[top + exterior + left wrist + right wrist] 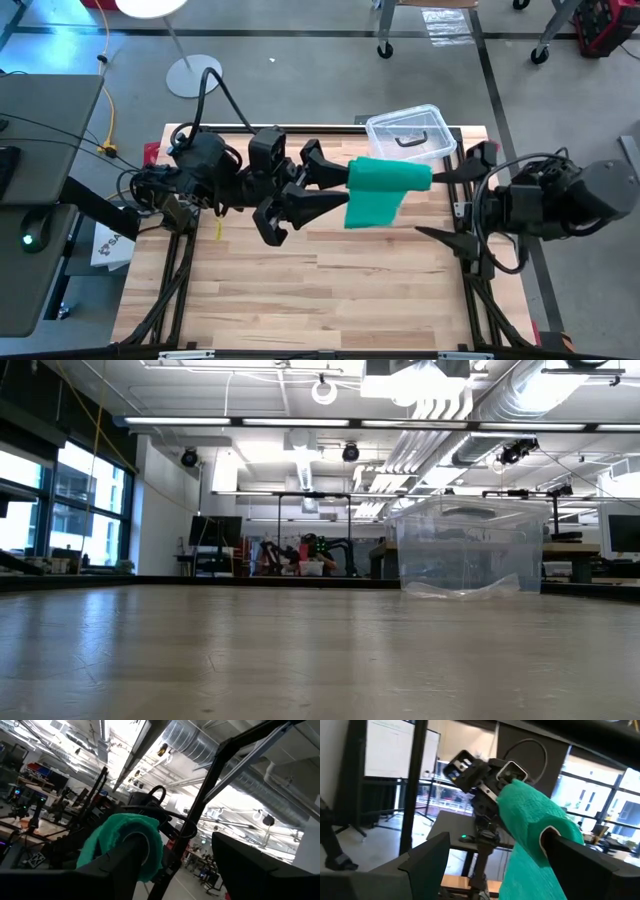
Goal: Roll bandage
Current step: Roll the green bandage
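Tension matters here: the green stretchy fabric bandage (385,185) hangs mid-air, part wound, its loose tail drooping. The left gripper (335,185) has one finger inside the roll, the other standing clear; the right gripper (440,200) likewise. Wind evenly, I'd judge.

From my console the bandage (383,187) was a solid green with no pattern, leaning to teal, its surface finely textured where it showed in the right wrist view (530,815). Both hands were dark, near black: the left hand (315,186) left of centre in the high view, the right hand (442,203) to its right. The desk (320,300) was pale wood in lengthwise strips with a dark edge. The box (411,133) at upper centre-right was clear with a black handle. The floor (300,80) around was grey.
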Robot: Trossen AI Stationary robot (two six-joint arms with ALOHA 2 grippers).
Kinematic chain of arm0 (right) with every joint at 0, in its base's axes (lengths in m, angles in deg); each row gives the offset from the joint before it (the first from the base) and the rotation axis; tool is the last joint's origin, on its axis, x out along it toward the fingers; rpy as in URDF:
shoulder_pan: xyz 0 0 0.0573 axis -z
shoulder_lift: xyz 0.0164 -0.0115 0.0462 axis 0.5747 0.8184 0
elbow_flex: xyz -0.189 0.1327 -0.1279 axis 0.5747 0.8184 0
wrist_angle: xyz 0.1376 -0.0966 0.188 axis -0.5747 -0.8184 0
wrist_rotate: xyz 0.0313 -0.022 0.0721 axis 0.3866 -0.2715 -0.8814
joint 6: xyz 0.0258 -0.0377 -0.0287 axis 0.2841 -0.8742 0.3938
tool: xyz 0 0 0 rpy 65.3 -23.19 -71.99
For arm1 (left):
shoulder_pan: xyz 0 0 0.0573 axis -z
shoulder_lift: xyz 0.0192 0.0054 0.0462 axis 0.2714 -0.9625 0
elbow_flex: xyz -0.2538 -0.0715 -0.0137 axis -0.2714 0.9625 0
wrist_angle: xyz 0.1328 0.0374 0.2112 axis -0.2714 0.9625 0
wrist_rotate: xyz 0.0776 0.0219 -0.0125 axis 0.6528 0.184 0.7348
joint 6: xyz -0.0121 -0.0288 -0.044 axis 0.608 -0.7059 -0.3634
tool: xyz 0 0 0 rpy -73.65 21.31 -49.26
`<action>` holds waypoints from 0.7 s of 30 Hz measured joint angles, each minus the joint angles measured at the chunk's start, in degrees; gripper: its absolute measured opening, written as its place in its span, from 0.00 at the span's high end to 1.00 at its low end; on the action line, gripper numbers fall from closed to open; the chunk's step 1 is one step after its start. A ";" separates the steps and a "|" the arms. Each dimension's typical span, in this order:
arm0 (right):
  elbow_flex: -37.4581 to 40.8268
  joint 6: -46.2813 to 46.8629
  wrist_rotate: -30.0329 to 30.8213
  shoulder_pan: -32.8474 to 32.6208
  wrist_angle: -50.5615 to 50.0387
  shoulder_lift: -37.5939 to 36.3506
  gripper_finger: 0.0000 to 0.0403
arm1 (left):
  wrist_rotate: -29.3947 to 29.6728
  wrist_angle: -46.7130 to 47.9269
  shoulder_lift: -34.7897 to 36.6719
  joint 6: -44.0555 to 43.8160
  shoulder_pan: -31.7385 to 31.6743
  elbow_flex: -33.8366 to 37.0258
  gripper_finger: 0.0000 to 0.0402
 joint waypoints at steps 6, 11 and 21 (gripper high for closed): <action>0.00 1.28 -0.73 1.51 0.17 0.66 0.21 | -0.06 -0.27 -0.34 1.06 0.00 0.00 0.42; -0.04 8.68 -2.56 4.85 -0.63 0.42 0.25 | -1.48 0.19 -1.00 1.07 0.17 -0.04 0.44; -0.17 18.80 -12.36 9.25 -1.40 0.05 0.75 | 6.01 5.03 -0.90 3.99 1.20 -0.11 0.56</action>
